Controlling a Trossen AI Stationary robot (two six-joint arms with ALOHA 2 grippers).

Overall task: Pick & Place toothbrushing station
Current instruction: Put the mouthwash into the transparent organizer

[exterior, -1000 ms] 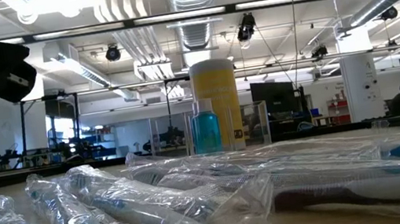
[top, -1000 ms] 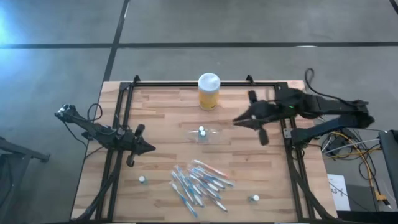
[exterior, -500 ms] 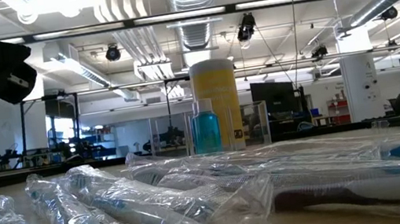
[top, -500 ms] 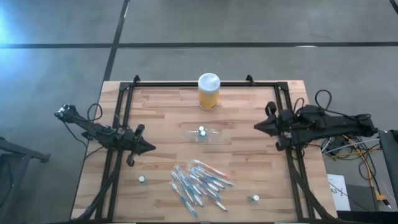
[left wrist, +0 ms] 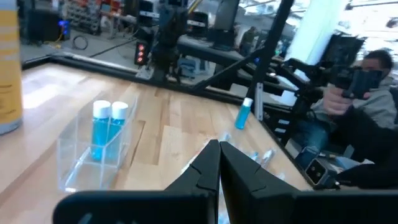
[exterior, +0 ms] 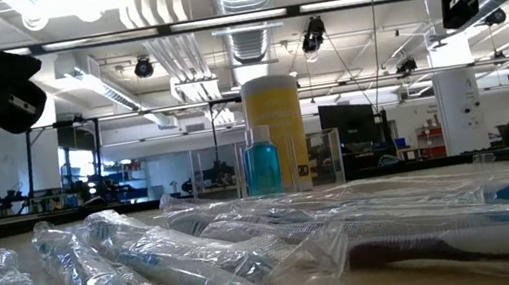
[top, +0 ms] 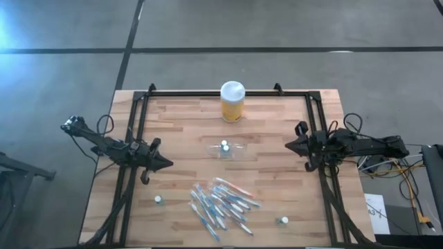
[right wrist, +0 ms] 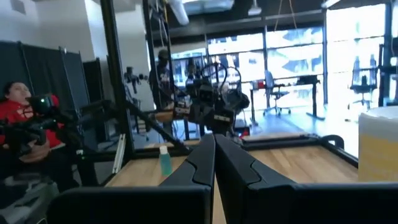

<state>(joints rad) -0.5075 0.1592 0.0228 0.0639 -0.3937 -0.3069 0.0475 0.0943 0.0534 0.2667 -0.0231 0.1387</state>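
The toothbrushing station (top: 227, 150), a small clear holder, stands on its base in the middle of the wood table, with two blue bottles (top: 224, 145) inside it. It also shows in the left wrist view (left wrist: 93, 155) and in the low view (exterior: 323, 158). My left gripper (top: 168, 165) (left wrist: 217, 144) is shut and hovers by the table's left rail, pointing level at the holder. My right gripper (top: 287, 144) (right wrist: 214, 138) is shut and hovers by the right rail, pointing toward the table's middle. Both hold nothing.
A yellow jar with a white lid (top: 232, 101) stands at the far edge. A heap of wrapped toothbrushes (top: 221, 204) lies near the front. Small blue bottles stand at the front left (top: 158, 200) and front right (top: 283, 221). Black frame rails (top: 131, 138) run along the table's sides.
My right arm has drawn back from over the table's far right part toward the right edge and sunk lower, folding in; its gripper now hovers by the right rail.
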